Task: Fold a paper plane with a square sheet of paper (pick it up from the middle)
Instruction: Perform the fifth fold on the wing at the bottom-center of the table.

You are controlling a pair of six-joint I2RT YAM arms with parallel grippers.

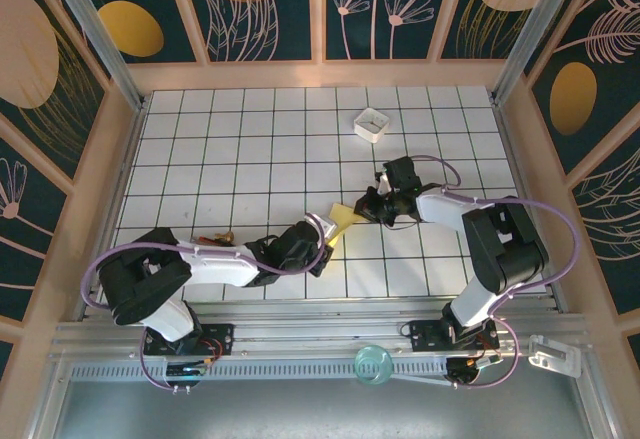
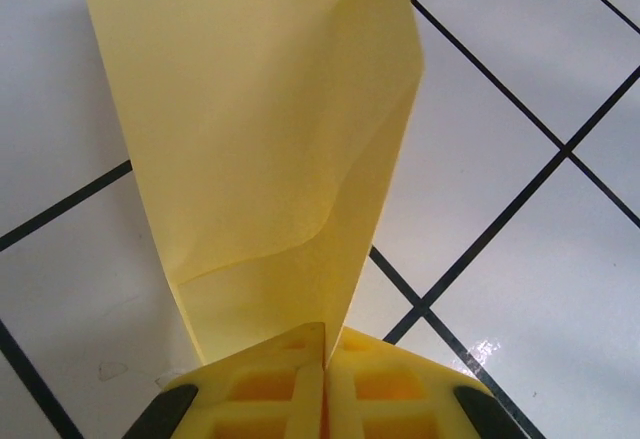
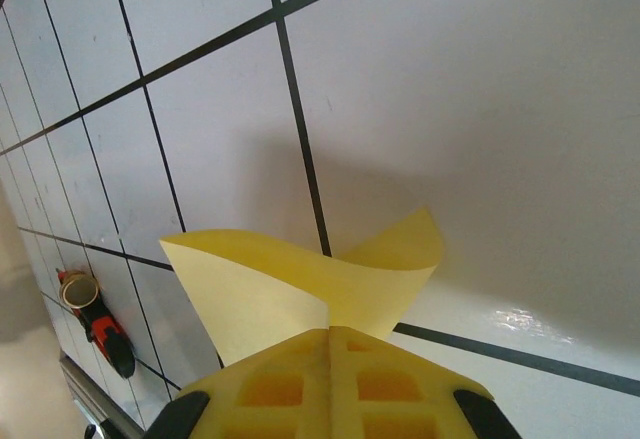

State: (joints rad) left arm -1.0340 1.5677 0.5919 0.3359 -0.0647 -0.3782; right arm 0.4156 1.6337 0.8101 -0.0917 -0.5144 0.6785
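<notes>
So, both pincers are at the yellow sheet (image 1: 341, 221) right now. The left pincer (image 2: 325, 359) has its pads slightly open around one end of the folded strip, and the right pincer (image 3: 330, 339) is pinched tight on the opposite corner. The paper hangs between them just above the tiled counter (image 1: 240, 149), near the middle front, curling a bit instead of lying flat. My guess is they work it from two ends to get it taut enough to line up a crease. The little white box (image 1: 372, 124) sits well apart, out of the way.
</notes>
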